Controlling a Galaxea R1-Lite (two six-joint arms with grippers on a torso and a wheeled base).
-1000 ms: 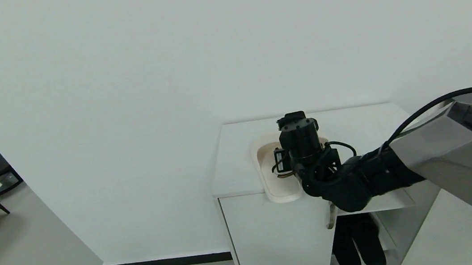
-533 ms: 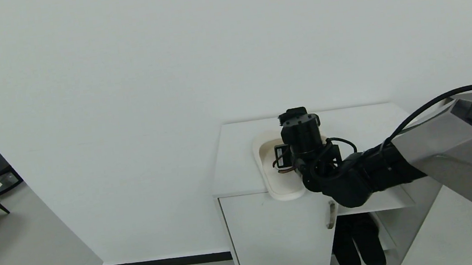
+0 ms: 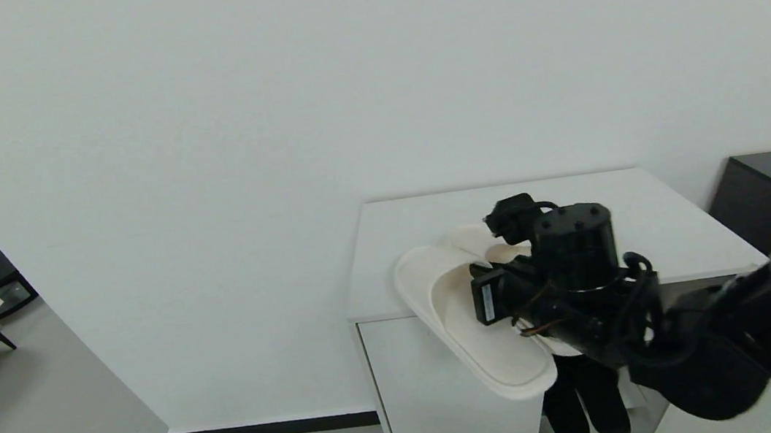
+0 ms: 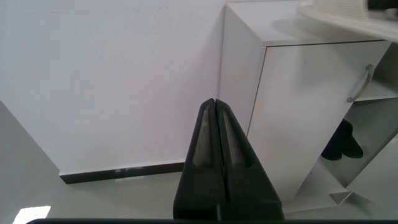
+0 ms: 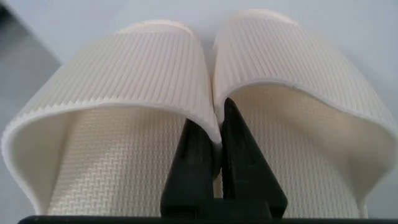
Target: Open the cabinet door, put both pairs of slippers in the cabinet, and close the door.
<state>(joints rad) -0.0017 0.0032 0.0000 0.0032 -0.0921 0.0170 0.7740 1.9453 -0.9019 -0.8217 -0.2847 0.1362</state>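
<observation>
My right gripper (image 5: 214, 127) clamps the white slippers (image 3: 478, 341) by their straps, soles running far-left to near-right; the cabinet (image 3: 450, 385) bay (image 4: 371, 124) lies open below, slightly right.

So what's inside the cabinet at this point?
A black pair of slippers sits in the open right side of the cabinet. The left side is hidden behind its shut door, and the right tool, gripping the white slippers, covers part of the opening.
</observation>
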